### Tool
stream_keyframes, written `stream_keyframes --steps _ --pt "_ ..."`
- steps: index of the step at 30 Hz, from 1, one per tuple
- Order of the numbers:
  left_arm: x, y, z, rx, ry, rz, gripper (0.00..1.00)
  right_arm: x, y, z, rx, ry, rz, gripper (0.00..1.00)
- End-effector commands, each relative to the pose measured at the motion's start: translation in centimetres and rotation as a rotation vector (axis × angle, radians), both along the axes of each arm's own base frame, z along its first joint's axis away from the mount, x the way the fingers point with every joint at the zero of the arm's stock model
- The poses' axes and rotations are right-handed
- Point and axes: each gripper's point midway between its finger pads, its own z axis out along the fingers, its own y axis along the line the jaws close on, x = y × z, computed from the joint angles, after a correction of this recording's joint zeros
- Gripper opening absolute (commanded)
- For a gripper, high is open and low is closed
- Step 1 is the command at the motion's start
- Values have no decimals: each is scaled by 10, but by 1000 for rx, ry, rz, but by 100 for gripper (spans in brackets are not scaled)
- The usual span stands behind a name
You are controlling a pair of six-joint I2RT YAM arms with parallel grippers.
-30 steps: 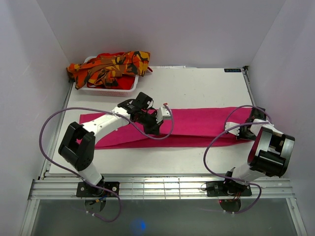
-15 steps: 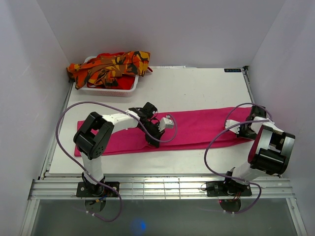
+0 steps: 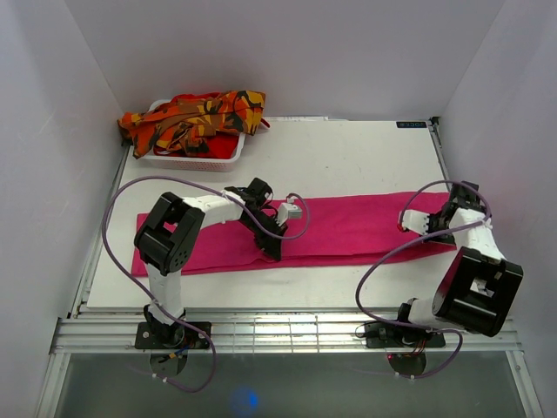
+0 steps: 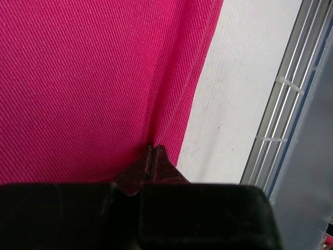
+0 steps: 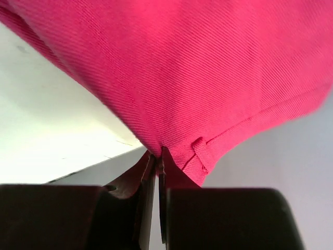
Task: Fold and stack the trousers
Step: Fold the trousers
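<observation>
Pink trousers [image 3: 348,228]: they lie as one long band across the near half of the counter [image 3: 348,157]. The left end is close to the counter's left edge, and the right end is raised at the right side.
Orange camouflage trousers [image 3: 193,117]: they are heaped in and over the white basket [image 3: 187,162] at the far left corner, well apart from the pink pair.
Done so far: we judge the pink pair is already laid leg on leg lengthwise, since it shows as a single narrow strip. We cannot see the layers themselves.
Left to do: the crosswise folds of the pink pair, all of the orange pair, and the stacking.
Left tool [image 3: 271,250]: it is closed on the near hem about midway along the band. In the wrist view its tips [image 4: 152,151] are pinched together and a crease in the cloth runs into them.
Right tool [image 3: 438,232]: it is clamped on a corner of the right end. Its own view [image 5: 156,156] shows the cloth hanging free above the counter.
Edges: only a slim bare strip separates the near hem from the counter's near edge, and the slotted rail [image 3: 287,331] lies just past that. The right end sits near the right edge and the side wall [image 3: 500,131].
Open room: the widest bare stretch we see lies beyond the band, right of the basket and toward the back wall. We would take the fold leftward or away from the arms, as the near and right sides look tight.
</observation>
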Motion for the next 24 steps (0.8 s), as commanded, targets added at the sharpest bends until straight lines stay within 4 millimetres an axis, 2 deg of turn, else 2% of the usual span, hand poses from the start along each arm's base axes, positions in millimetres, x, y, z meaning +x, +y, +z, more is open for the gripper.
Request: stream_keyframes --steps 1,2,3,7,11,12,15,16,17,19,22,24 --pt "-10 69 -62 344 5 12 0 -29 -5 -27 -61 101 42 8" --pt "-9 70 -62 344 5 17 0 -37 -4 -42 -57 134 43 8" --pt "-9 71 -61 343 1 18 0 -39 -7 -48 -69 145 39 8" --pt "-7 74 -58 340 -6 20 0 -28 -18 -78 -97 143 -6 8" --pt "1 64 -36 279 -53 14 0 -18 -23 -83 -73 147 -69 8" --pt "5 57 -20 232 -83 14 0 -12 -23 -79 -65 136 -76 8" --pt "16 43 17 151 -159 2 0 -13 -20 -77 -44 137 -84 8" --pt "15 38 38 94 -190 -15 0 -16 -19 -78 -42 140 -82 8" --pt "15 33 50 63 -209 -28 0 -17 -17 -78 -41 142 -81 8" --pt "1 28 67 18 -223 -87 0 -20 -16 -79 -37 149 -85 8" --pt "-19 36 54 49 -193 -146 0 -22 -14 -80 -32 152 -91 8" --pt "-31 46 35 83 -148 -170 0 -22 -14 -80 -27 154 -99 8"
